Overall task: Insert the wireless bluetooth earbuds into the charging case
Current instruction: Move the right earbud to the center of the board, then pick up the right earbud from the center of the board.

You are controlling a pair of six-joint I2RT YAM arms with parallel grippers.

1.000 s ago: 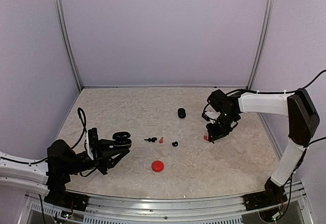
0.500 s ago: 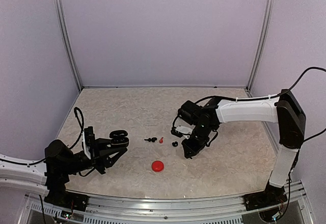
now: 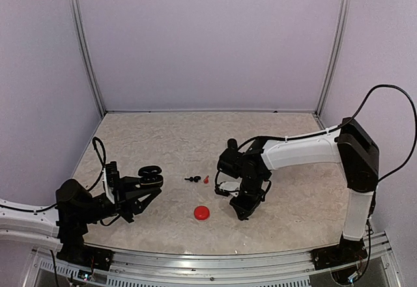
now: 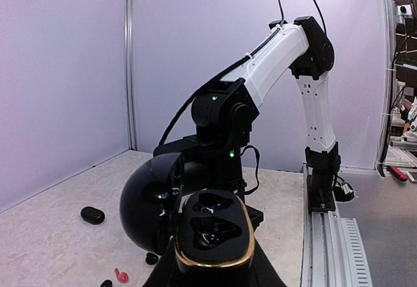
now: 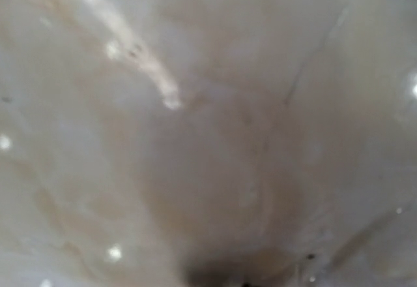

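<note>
The left end effector (image 3: 144,186) is clamped on a glossy, pebble-shaped black charging case (image 4: 212,235). Its lid is open, its rim gold, and its two moulded wells show only shiny plastic. Black earbuds (image 3: 191,179) and a red earbud (image 3: 206,179) lie on the marbled surface (image 3: 163,143) near a round red case (image 3: 202,212). The right end effector (image 3: 242,203) has swung in from the right and sits low beside them. I cannot tell how wide it is.
</note>
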